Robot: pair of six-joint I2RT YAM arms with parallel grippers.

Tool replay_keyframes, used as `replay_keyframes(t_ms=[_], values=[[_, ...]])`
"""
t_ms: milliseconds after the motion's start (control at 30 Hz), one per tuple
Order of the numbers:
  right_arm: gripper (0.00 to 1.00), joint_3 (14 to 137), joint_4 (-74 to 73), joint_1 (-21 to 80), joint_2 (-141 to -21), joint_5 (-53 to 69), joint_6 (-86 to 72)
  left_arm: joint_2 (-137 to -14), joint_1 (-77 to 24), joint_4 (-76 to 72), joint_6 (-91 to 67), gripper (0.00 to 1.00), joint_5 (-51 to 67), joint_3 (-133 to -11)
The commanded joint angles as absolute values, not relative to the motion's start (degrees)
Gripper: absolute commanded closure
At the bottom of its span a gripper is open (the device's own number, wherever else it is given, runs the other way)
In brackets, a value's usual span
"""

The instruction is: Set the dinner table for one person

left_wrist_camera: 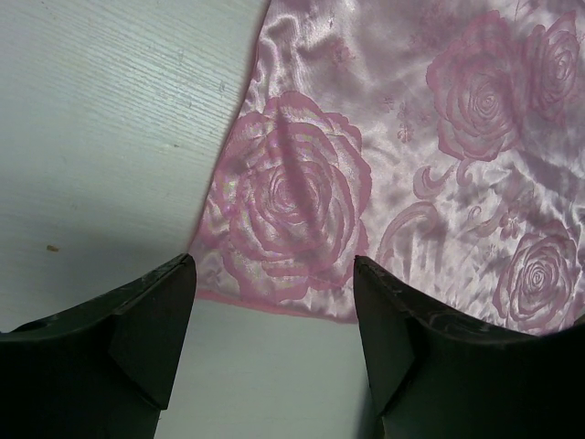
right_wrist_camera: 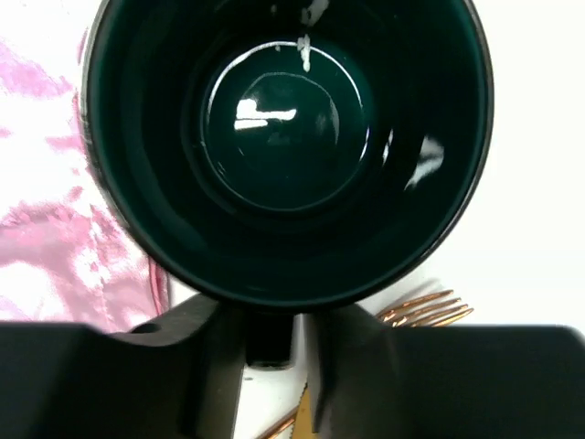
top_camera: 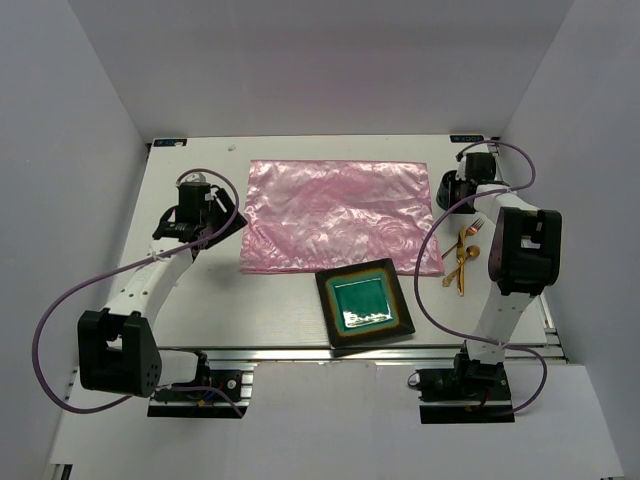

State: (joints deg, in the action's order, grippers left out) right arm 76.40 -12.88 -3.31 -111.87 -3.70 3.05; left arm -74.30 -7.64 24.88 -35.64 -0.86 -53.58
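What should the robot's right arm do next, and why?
Probably lift the cup a little, to shift it farther back beside the placemat: the right gripper seems shut on its handle, and it stands beside the mat, on bare table.

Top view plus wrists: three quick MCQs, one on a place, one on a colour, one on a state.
1. Where does the square plate sit?
A) in the placemat's middle
B) at the near edge of the placemat, toward the right
C) left of the placemat

2. What colour is the cutlery?
A) silver
B) black
C) gold

3. How is the left tool?
A) open
B) shut on the cutlery
C) shut on the plate

Key:
1 B: the top view shows the plate by the placemat's near right corner.
2 C: the cutlery gleams gold to the right of the placemat.
3 A: its fingers stand wide apart over the placemat's corner, holding nothing.
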Motion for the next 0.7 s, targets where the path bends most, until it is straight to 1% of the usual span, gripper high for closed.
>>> replay_keyframes(t_ms=[0, 33, 67, 100, 133, 200, 667], values=[[0.71, 78.40, -7.39, -3.52, -111.27, -3.96, 4.30, -71.72, -7.56, 24.61, -36.30, 0.21, -1.14, -52.82], [0.75, 78.40, -7.12, -3.52, -111.27, -3.96, 4.57, -71.72, -7.47, 24.61, -36.39, 0.21, -1.14, -52.82], [0.82, 78.40, -6.77, -3.52, -111.18, -3.78, 4.83, -71.72, -7.56, 24.61, -36.30, 0.21, -1.06, -52.82], [0.86, 78.31, -6.42, -3.52, -111.09, -3.52, 5.27, -71.81, -7.47, 24.52, -36.30, 0.21, -0.97, -52.91], [0.92, 78.05, -6.07, -3.52, -110.92, -3.08, 5.45, -72.07, -7.56, 24.70, -36.21, 0.21, -0.88, -53.08], [1.00, 77.87, -4.93, -3.60, -110.13, -2.38, 5.80, -72.42, -7.47, 24.78, -36.04, 0.21, -0.88, -53.43], [1.00, 78.84, 3.16, -3.08, -104.86, -0.53, 4.57, -72.86, -7.56, 24.43, -36.03, 0.21, -0.26, -53.44]])
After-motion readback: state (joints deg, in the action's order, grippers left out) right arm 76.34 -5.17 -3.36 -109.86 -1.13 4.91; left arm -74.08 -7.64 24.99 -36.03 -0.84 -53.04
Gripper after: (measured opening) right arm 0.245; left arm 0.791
